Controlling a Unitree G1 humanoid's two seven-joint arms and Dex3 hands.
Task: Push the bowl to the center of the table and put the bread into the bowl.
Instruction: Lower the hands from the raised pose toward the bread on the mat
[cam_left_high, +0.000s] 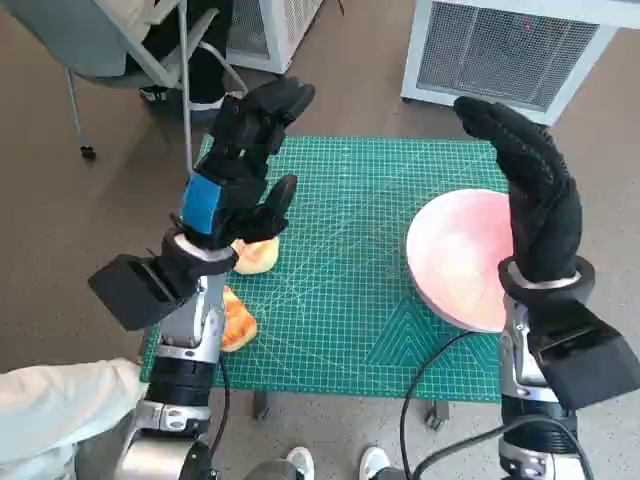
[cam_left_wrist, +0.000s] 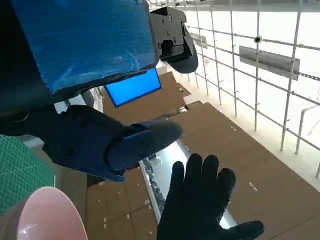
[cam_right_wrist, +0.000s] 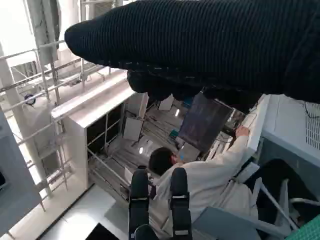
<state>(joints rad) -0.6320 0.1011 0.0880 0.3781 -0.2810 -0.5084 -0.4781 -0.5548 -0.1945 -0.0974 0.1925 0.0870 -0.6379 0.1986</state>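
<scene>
Neither step looks done. Pink bowl (cam_left_high: 462, 262) sits at the right edge of the green cutting mat (cam_left_high: 340, 270), overhanging it slightly, well off the mat's middle. Bread (cam_left_high: 252, 254) lies at the mat's left edge, partly hidden under the left hand (cam_left_high: 243, 160), outside the bowl. Both hands raised above the mat, fingers apart, holding nothing; right hand (cam_left_high: 528, 180) hovers over the bowl's right rim. Push and placement both remain.
</scene>
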